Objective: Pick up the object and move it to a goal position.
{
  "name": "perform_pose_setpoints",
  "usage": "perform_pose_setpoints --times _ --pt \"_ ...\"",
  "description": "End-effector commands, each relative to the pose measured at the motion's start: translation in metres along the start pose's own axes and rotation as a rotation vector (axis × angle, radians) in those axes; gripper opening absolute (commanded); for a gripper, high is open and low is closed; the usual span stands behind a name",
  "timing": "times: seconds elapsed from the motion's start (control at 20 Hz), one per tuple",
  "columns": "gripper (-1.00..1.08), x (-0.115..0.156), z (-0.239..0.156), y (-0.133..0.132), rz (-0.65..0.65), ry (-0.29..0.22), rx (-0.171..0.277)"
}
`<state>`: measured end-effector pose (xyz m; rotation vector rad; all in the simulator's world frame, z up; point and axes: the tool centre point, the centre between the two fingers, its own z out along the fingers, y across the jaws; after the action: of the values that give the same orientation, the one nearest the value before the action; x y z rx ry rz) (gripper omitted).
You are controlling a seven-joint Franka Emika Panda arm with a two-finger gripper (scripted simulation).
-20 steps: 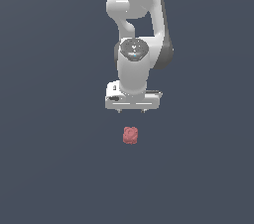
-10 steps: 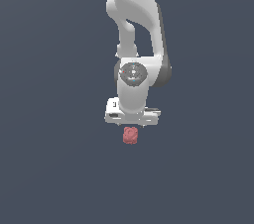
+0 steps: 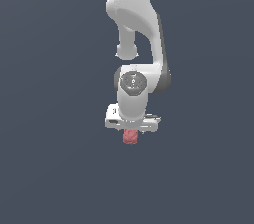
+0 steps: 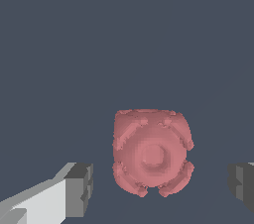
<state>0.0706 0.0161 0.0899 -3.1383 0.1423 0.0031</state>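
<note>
- Lower than a second ago, the gripper [image 3: 131, 130] has come down from well above the object [image 3: 130, 137] to sit right over it; in the exterior view its white body now hides the blob's top, where earlier a clear gap showed between them
- the object has not shifted; it rests on the dark floor [image 3: 49, 168] below the arm, near the middle of the exterior view
- the claw is spread wide; in the wrist view the two dark pads [image 4: 79, 188] stand one to each side of the object [image 4: 151, 153], both apart from it, nothing held
- judged by looks, the blob is small and light, probably stiff; its bumpy, rounded faces could slip or twist under flat pads
- best hold seems across the two opposite flanks at mid-height, pads centred on the flatter parts between the lumps
- the arm's wrist has dropped with the gripper; the upper links are more bent forward
</note>
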Motion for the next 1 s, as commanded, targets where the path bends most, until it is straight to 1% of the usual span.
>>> perform_pose_setpoints --times 0.0,0.2,0.55,0.85,0.9,0.95 --pt "1.0 0.0 0.0 0.0 0.0 0.001 0.0" --pt "1.0 0.0 0.01 0.0 0.0 0.001 0.0" --pt "1.0 0.0 0.044 0.0 0.001 0.002 0.0" --pt "1.0 0.001 0.051 0.0 0.001 0.002 0.0" --pt "-1.0 0.001 0.051 0.0 0.001 0.002 0.0" --pt "-1.0 0.001 0.051 0.0 0.001 0.002 0.0"
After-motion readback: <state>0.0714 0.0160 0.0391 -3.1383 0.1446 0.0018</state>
